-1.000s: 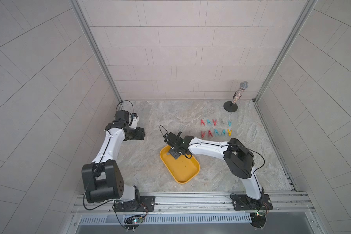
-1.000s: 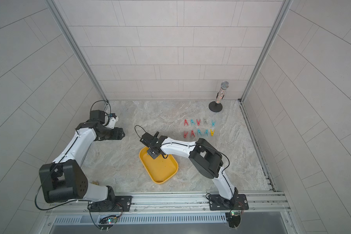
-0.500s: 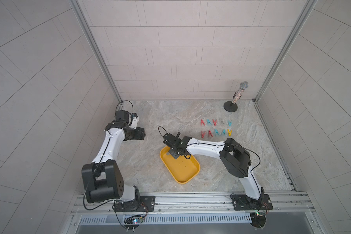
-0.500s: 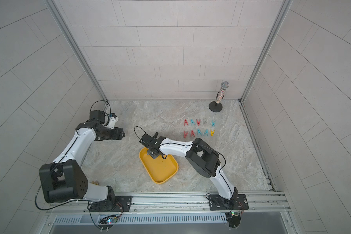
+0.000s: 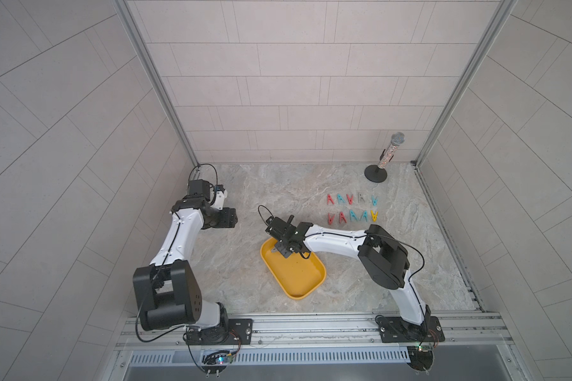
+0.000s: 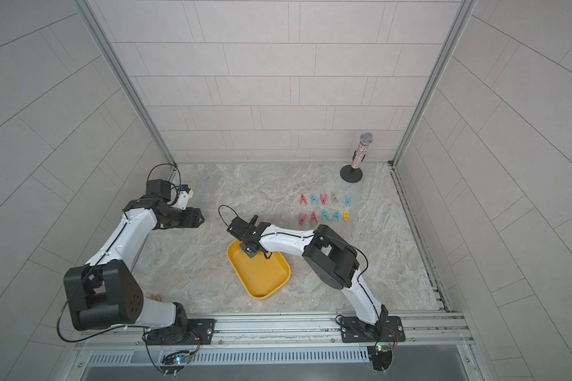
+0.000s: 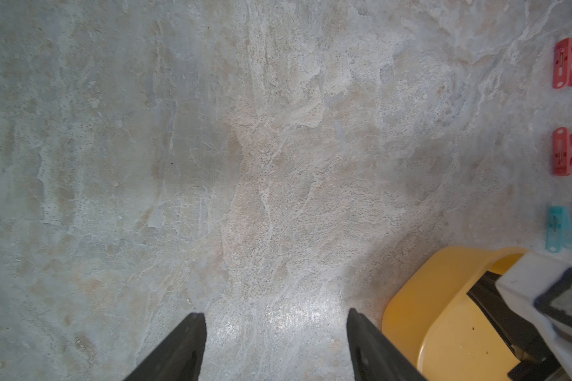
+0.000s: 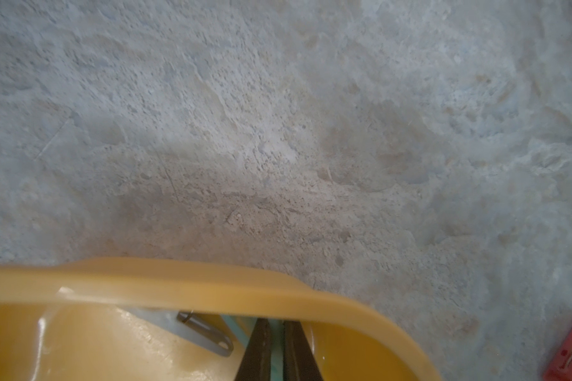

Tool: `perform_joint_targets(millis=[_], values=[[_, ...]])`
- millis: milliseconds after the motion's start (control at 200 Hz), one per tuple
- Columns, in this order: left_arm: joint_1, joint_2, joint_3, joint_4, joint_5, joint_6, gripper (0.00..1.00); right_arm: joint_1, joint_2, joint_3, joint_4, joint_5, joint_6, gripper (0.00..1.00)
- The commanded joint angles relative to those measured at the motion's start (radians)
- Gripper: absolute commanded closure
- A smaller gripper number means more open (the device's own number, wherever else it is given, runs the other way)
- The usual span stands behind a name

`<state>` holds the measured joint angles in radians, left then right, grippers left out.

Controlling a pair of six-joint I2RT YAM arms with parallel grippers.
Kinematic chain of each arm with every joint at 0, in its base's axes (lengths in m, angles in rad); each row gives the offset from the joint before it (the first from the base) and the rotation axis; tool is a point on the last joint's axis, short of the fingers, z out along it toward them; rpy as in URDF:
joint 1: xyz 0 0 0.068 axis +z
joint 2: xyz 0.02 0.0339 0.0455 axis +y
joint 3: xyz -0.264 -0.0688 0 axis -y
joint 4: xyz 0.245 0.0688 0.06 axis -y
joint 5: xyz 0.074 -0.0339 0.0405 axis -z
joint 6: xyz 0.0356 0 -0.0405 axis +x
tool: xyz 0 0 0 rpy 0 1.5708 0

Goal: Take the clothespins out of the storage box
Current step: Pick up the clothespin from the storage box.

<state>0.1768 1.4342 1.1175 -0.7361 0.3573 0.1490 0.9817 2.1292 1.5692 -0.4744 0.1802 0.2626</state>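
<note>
The yellow storage box lies mid-table. My right gripper reaches down into its far-left corner. In the right wrist view the gripper is shut, with a strip of a teal clothespin pinched between its fingers. A grey clothespin lies flat in the box right beside it, under the rim. Several clothespins in red, teal, grey and yellow lie in two rows on the table at the back right. My left gripper hangs open over bare table, left of the box.
A glittery microphone on a round black stand stands in the back right corner. Tiled walls close in three sides. A metal rail with both arm bases runs along the front. The left wrist view catches the box and some pegs.
My right gripper's jaws have closed inside the box's corner onto the teal clothespin, and the wrist has shifted slightly. The left arm has not moved.
</note>
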Motion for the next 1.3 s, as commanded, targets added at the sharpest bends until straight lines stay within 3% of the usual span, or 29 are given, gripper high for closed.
perform_joint_targets(millis=[0, 991, 1296], values=[[0.006, -0.001, -0.011, 0.000, 0.008, 0.001, 0.25, 0.008, -0.040, -0.034, -0.033, 0.001, 0.009, 0.91], [0.007, 0.021, -0.008, -0.011, 0.046, 0.022, 0.26, 0.008, -0.368, -0.235, -0.011, -0.155, 0.085, 0.97], [0.004, 0.033, -0.007, -0.032, 0.141, 0.049, 0.26, -0.040, -0.500, -0.330, -0.007, -0.197, 0.143, 0.98]])
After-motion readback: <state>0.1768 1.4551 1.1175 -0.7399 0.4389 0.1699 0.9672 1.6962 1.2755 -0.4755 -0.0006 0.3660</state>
